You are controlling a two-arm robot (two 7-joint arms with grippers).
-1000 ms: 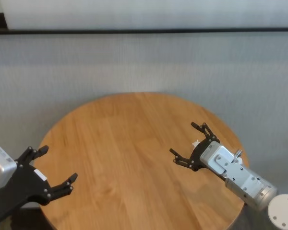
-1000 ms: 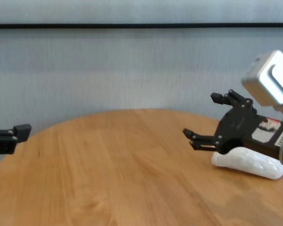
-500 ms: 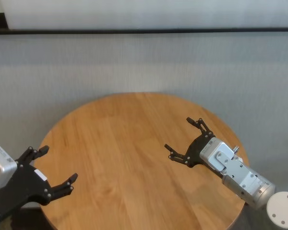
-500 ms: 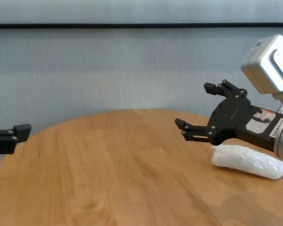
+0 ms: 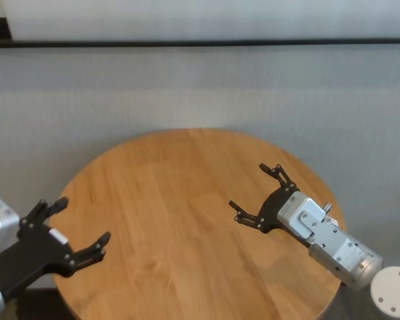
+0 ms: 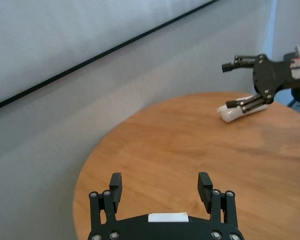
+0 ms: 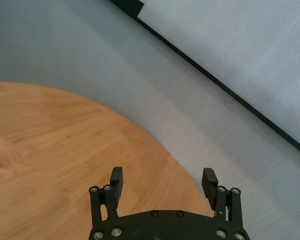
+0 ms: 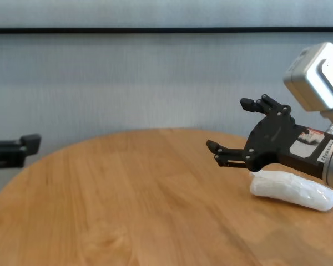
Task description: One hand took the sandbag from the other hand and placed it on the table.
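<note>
White sandbag (image 8: 291, 189) down on table (image 8: 127, 210), lower right of chest frame; right gripper (image 8: 234, 132) spread wide, empty, just above — lift straight clear; left gripper (image 5: 72, 230) wide open, empty, lower left.

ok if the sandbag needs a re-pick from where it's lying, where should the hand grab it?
Across the middle of the sandbag, coming straight down. It lies flat on the table as a soft sausage shape, so fingers closing across its narrow width should wrap it best. The right hand is open just above its far left end, fingers pointing away from it, not well placed.
</note>
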